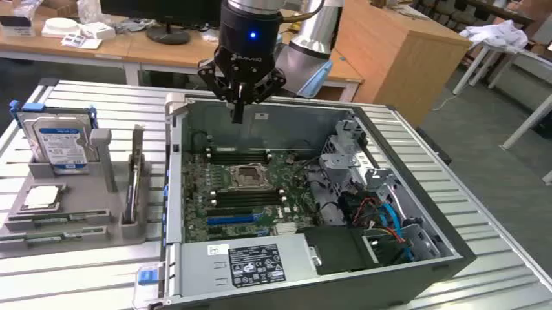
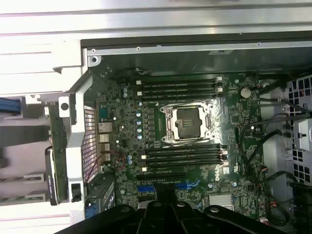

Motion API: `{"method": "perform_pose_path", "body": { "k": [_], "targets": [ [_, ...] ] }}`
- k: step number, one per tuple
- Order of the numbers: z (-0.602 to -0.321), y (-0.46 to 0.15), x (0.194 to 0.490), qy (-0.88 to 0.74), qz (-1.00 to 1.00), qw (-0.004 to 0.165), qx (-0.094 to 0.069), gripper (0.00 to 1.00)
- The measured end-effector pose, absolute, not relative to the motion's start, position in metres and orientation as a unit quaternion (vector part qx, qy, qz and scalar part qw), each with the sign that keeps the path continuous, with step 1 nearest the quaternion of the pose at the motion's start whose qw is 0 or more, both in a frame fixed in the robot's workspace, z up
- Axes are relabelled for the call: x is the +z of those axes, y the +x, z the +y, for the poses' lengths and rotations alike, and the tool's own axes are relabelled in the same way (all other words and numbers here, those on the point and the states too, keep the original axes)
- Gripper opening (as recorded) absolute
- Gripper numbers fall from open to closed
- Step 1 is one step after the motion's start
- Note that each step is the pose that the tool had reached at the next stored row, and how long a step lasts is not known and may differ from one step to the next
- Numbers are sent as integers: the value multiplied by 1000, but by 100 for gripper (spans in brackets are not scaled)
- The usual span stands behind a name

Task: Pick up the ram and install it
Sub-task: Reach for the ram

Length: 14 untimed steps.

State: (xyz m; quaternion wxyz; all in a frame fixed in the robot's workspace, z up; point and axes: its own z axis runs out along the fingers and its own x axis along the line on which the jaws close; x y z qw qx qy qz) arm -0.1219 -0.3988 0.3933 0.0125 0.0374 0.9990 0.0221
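Along the exterior view's left edge of the slatted tabletop (image 1: pixel 483 194), a grey holder (image 1: pixel 64 232) carries a hard drive (image 1: pixel 61 145) standing upright, a processor chip (image 1: pixel 41 197) lying flat, and the ram (image 1: pixel 132 194). The ram stands on its long edge in a slot of the holder, in front of the processor chip. Its long axis runs from left to right, toward the case wall. Inside the case lie the motherboard (image 1: pixel 203 194) with a bare processor socket (image 1: pixel 248 173), black memory slots (image 1: pixel 242 155) with nothing in them, and a power supply (image 1: pixel 254 261). The gripper (image 1: pixel 237 115) hangs over the motherboard, fingers pressed together and holding nothing.
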Motion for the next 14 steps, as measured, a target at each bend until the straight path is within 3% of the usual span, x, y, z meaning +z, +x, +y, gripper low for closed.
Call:
{"method": "perform_pose_path", "body": {
  "k": [14],
  "targets": [
    [-399,-123,393,37,999,13,22,11]
  ]
}}
